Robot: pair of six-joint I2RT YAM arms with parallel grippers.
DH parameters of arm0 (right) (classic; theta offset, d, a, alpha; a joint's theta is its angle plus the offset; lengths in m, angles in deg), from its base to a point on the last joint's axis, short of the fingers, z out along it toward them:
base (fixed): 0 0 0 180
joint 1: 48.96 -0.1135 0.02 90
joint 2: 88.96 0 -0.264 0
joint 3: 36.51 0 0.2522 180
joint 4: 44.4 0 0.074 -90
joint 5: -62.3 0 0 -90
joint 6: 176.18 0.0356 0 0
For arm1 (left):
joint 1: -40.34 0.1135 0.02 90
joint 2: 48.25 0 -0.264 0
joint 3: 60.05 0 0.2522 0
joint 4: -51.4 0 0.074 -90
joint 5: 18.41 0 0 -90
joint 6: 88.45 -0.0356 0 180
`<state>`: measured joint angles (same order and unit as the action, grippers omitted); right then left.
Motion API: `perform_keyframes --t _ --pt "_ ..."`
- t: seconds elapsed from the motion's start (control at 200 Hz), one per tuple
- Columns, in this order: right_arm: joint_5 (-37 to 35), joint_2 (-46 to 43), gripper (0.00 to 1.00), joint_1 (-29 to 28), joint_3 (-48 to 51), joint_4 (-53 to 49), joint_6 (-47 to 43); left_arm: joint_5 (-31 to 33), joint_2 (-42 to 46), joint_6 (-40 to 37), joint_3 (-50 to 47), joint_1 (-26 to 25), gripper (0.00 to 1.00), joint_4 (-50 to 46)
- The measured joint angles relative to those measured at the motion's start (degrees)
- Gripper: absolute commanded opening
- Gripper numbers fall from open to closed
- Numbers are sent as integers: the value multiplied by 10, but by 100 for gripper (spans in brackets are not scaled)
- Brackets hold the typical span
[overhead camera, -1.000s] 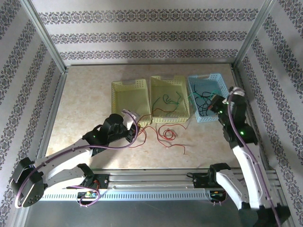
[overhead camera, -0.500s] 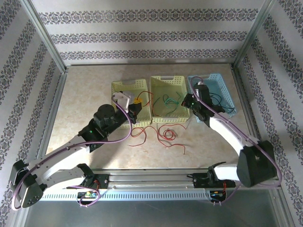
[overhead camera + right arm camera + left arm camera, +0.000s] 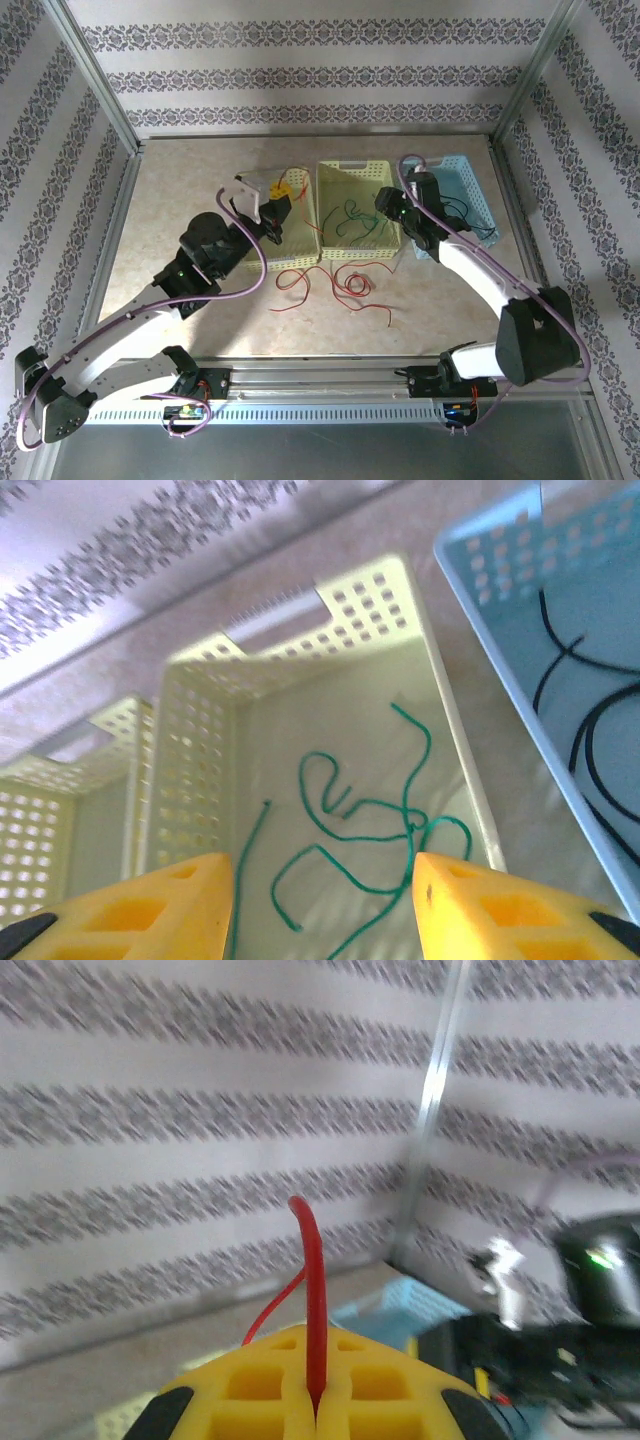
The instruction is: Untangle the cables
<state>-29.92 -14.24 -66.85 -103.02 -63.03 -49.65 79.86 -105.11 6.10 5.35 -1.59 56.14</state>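
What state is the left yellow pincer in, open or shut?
Shut: the left yellow pincer grips a thin red cable, with no gap showing.

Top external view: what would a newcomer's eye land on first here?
Three baskets in a row: two pale yellow ones and a blue basket on the right, green cables in the middle basket, black cables in the blue. The left tool, above the left basket, pinches a red cable, with more red cables loose on the table in front. The right tool hangs open above the green cables.
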Motion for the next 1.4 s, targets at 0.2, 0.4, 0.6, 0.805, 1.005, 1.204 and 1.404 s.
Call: perform_keyframes --t 0.2,0.4,0.6,0.805,1.005,1.204,1.404 --pt "-1 -92 51 0 27 0 -9 84 -18 -57 32 6 0 39" --pt "-1 -150 52 0 72 -21 -8 106 -62 -43 34 67 0 37" --pt "-1 -188 52 0 91 -42 -7 87 -118 22 24 133 2 6" --pt "-3 -196 51 -27 97 -61 -9 32 -229 79 33 143 18 -94" --pt "-5 -196 50 -46 101 -77 -16 25 -231 107 25 143 60 -147" --pt "-9 -196 50 -49 102 -89 -26 19 -182 81 25 126 64 -175" --pt "-9 -196 50 -56 118 -107 -36 -82 -186 9 23 15 64 -254"
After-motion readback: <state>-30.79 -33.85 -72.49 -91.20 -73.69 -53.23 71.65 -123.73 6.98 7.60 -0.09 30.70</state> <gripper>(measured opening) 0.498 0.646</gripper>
